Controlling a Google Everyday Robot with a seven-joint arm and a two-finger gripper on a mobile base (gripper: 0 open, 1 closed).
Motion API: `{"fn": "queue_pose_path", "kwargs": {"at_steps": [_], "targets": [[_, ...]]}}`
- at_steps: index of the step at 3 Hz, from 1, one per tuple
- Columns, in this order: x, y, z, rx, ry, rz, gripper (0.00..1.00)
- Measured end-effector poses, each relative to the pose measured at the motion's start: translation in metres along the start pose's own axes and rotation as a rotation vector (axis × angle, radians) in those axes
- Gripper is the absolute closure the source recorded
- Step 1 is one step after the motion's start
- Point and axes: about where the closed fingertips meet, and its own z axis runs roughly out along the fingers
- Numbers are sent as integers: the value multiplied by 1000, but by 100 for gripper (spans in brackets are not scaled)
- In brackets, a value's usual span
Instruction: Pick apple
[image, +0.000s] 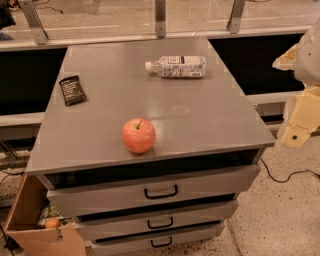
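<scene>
Gripper (299, 117), fully open, hangs right of cabinet top (210, 115), well apart from apple (138, 135); best approach: descend centred over stem, as the apple may roll.

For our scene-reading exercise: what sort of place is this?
Probably an office or lab workspace: grey drawer cabinet on speckled floor, a cable trailing beside it. The apple sits near its front edge; the gripper is at the picture's right edge.

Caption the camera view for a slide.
Apple at front of the cabinet top, bottle and dark packet behind; gripper hangs beyond its right side.
</scene>
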Motion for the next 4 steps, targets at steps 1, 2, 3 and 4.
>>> {"fn": "queue_pose_path", "kwargs": {"at_steps": [1, 2, 3, 4], "targets": [[0, 0, 0, 0, 0, 0, 0], [-34, -3, 20, -32, -100, -21, 0], [-80, -5, 56, -95, -242, -38, 0], [-114, -3, 87, -160, -353, -38, 0]]}}
